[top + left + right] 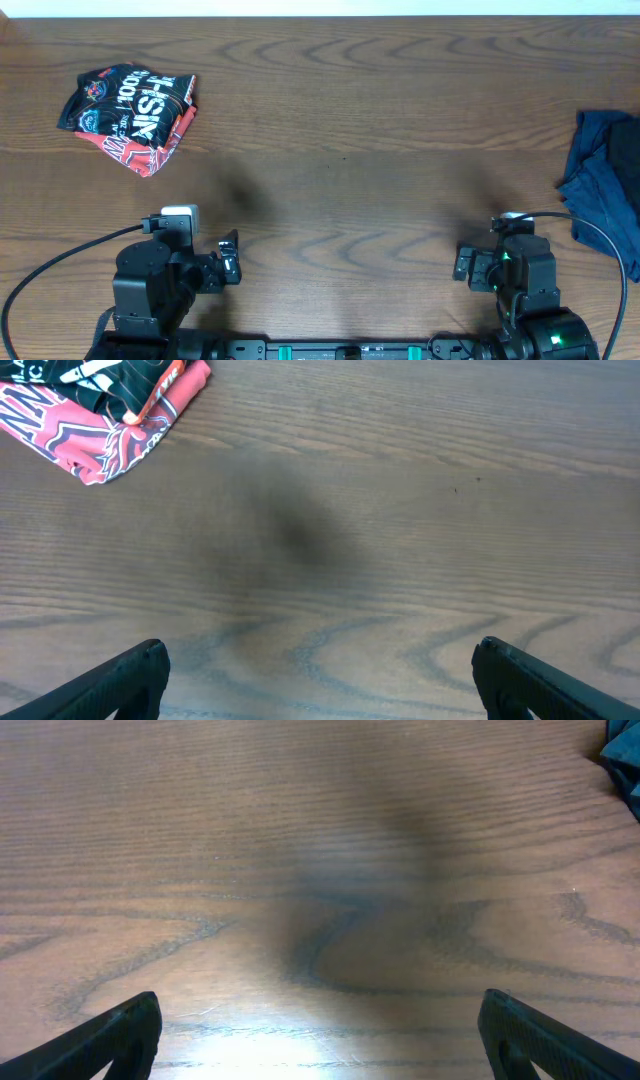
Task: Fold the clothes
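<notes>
A black, red and white printed garment (pixel 132 112) lies folded into a bundle at the far left of the wooden table (pixel 340 150); its corner shows in the left wrist view (pixel 95 410). A crumpled dark blue garment (pixel 608 180) lies at the right edge; a sliver shows in the right wrist view (pixel 625 755). My left gripper (pixel 320 680) is open and empty near the front edge, well short of the printed garment; it also shows in the overhead view (pixel 230 257). My right gripper (pixel 320 1040) is open and empty at the front right (pixel 470 265), left of the blue garment.
Black cables (pixel 60 262) loop from both arm bases near the table's front edge. Bare wood lies between the two garments.
</notes>
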You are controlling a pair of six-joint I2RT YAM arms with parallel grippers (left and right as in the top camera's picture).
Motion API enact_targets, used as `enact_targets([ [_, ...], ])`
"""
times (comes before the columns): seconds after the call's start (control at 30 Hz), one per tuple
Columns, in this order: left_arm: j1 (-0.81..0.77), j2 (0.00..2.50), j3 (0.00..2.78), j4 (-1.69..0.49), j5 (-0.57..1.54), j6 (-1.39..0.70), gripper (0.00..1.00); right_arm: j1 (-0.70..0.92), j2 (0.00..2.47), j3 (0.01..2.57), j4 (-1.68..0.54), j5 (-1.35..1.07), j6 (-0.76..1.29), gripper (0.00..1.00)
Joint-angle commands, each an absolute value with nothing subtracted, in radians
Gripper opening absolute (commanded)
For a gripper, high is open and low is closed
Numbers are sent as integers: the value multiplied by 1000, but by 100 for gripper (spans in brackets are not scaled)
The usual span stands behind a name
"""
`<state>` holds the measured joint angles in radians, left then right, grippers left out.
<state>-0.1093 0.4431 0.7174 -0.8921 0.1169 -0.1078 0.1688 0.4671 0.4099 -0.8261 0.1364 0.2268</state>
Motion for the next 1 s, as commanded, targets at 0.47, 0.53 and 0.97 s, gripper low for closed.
enact_targets([
  [0.47, -113, 442, 717, -894, 119, -113, 98, 136, 236, 345, -835, 165, 202, 99],
  [0.53, -113, 442, 717, -894, 119, -113, 98, 136, 207, 345, -783, 164, 138, 99],
  [0.97, -113, 442, 717, -894, 119, -113, 98, 95, 5, 147, -358, -20, -107, 99],
])
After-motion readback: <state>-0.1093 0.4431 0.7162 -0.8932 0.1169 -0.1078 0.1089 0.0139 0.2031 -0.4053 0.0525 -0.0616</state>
